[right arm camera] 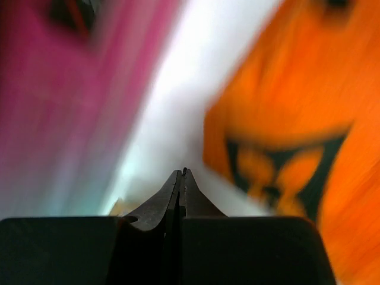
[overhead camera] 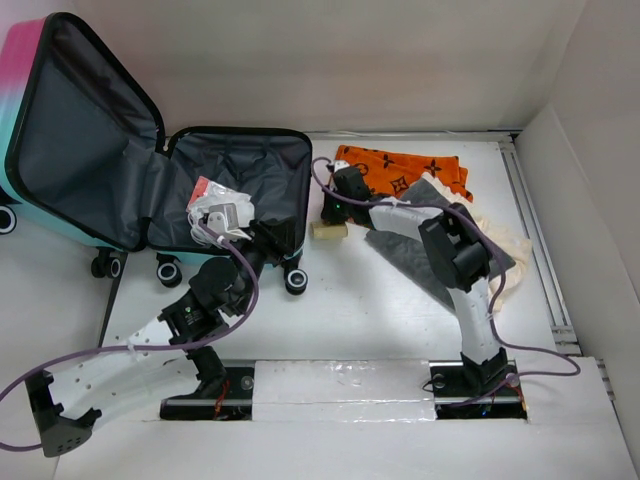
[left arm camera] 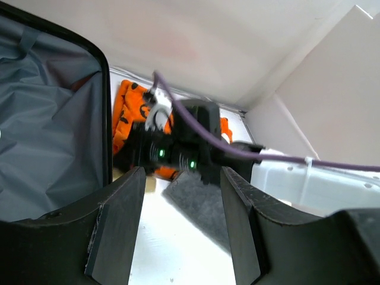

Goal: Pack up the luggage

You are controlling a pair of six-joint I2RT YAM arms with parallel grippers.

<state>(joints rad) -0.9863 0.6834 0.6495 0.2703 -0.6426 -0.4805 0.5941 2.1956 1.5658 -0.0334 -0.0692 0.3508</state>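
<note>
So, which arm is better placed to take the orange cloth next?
Probably the right: the right gripper, shut, sits beside the orange cloth, while the left gripper, open, is over the luggage, farther away.

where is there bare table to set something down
Bare table lies between the luggage wheels, the grey cloth and the arm bases. Back right is crowded: orange scarf, cream cloth, small roll and the right gripper.

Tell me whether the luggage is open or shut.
Open. The luggage has its two halves swung apart in the top view, grey lining showing in both, and a packet lies in the right half.
</note>
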